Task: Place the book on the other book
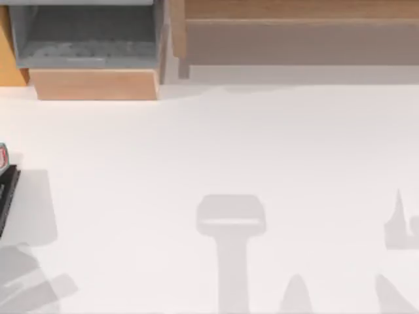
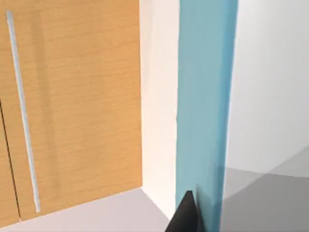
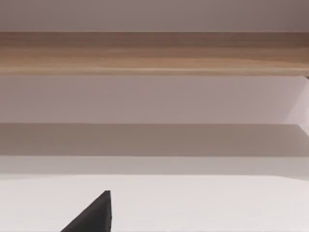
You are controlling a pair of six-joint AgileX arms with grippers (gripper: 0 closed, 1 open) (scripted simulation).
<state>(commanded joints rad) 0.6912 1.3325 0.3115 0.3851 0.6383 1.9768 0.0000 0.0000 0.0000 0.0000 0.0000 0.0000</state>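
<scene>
Nearest in the top view, grey shadows of the arms fall across the white table [image 1: 216,144], one broad shape near the middle and thinner ones toward the right edge. At the table's left edge, partway back, the book [image 1: 2,157] shows as a small corner of teal, red and pale cover. Just nearer than it, and touching it or nearly so, lies the other book [image 1: 8,196], a thin black strip cut off by the frame edge; whether one overlaps the other cannot be told.

Farther back on the left stands an open grey drawer [image 1: 88,39] with a wooden front, and to its right a long wooden shelf [image 1: 294,26] runs along the far side.

The left wrist view shows one dark fingertip [image 2: 184,215] of the left gripper before a blue panel [image 2: 205,96] and a wooden cabinet door [image 2: 77,106] with a pale handle [image 2: 21,111]. The right wrist view shows one dark fingertip [image 3: 94,215] of the right gripper over the table, facing the shelf. Whether either gripper is spread or pressed together cannot be told.
</scene>
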